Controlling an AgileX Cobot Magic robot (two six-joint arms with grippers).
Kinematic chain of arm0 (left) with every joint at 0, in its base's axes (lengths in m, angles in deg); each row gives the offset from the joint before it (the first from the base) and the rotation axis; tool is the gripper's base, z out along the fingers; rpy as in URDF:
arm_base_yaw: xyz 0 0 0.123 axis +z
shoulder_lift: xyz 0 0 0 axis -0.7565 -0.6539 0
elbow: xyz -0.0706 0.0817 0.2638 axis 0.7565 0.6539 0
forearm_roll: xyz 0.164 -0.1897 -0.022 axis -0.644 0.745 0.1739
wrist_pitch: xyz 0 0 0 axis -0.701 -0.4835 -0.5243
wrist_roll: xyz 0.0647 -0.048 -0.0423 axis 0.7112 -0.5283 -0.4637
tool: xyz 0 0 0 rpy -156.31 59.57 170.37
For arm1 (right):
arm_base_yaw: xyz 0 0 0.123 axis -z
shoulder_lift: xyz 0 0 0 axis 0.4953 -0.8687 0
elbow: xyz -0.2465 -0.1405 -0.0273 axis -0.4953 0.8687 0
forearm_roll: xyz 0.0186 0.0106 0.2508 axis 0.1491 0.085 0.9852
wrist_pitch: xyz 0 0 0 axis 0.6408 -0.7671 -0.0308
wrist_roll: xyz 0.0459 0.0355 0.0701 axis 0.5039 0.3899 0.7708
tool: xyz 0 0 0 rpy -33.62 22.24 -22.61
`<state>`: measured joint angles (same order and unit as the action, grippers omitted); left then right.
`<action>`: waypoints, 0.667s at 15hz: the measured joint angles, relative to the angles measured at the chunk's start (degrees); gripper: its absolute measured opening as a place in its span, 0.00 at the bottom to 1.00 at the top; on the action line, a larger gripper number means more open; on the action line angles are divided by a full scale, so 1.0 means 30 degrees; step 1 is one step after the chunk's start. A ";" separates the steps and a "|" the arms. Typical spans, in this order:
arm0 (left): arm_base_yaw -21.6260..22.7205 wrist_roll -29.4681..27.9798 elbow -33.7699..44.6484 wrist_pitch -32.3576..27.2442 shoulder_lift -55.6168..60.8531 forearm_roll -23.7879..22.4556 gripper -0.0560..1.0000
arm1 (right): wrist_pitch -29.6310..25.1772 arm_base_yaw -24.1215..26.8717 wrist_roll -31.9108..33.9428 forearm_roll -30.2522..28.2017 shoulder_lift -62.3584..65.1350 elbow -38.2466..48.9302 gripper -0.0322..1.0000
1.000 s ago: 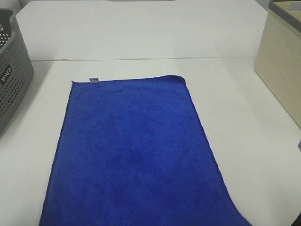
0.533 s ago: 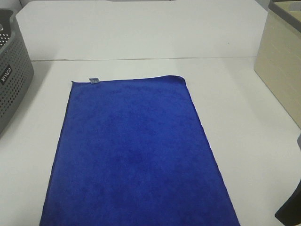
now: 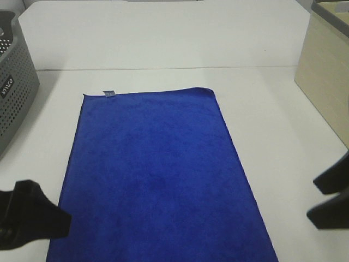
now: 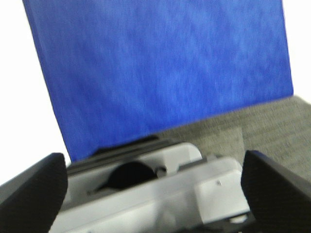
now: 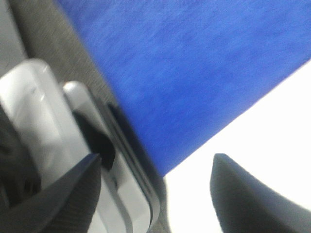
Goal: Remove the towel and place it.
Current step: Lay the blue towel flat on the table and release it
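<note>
Arms have both swung into the high view at the near edge: the left gripper [image 4: 151, 155] by the near left corner of the towel [image 3: 158, 174], the right gripper [image 3: 334, 195] out beyond its right hem, each with jaws spread and empty. The towel lies flat on the bench [image 3: 272, 109], just laid out and let go, with the grippers now rising away from it. A grey perforated basket [image 3: 13, 98] sits far left, a beige box [image 3: 327, 82] far right; neither blocks the reach.

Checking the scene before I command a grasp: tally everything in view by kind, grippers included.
Blue towel: 1
Grey perforated basket: 1
Beige box: 1
Grippers: 2 (left gripper, right gripper)
Total: 5
</note>
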<state>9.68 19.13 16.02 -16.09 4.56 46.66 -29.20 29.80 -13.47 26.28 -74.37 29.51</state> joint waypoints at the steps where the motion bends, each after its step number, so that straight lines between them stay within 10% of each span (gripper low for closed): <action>1: 0.0000 -0.1241 -0.1146 0.0286 0.0000 -0.2693 0.91 | 0.1050 0.0000 0.3801 0.0057 0.0000 -0.1948 0.65; 4: 0.0000 -0.3476 -0.2941 0.0363 0.0000 -0.7200 0.91 | 0.4641 0.0000 0.8270 0.0344 0.0000 -0.3973 0.65; 10: 0.0879 -0.9778 -0.6016 0.0707 -0.0611 -1.7303 0.88 | 1.2376 0.0000 0.9339 0.1585 0.0000 -0.4144 0.65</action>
<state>12.32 -10.20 -2.03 -13.97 2.72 -5.25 7.93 29.80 14.55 31.03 -74.37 17.08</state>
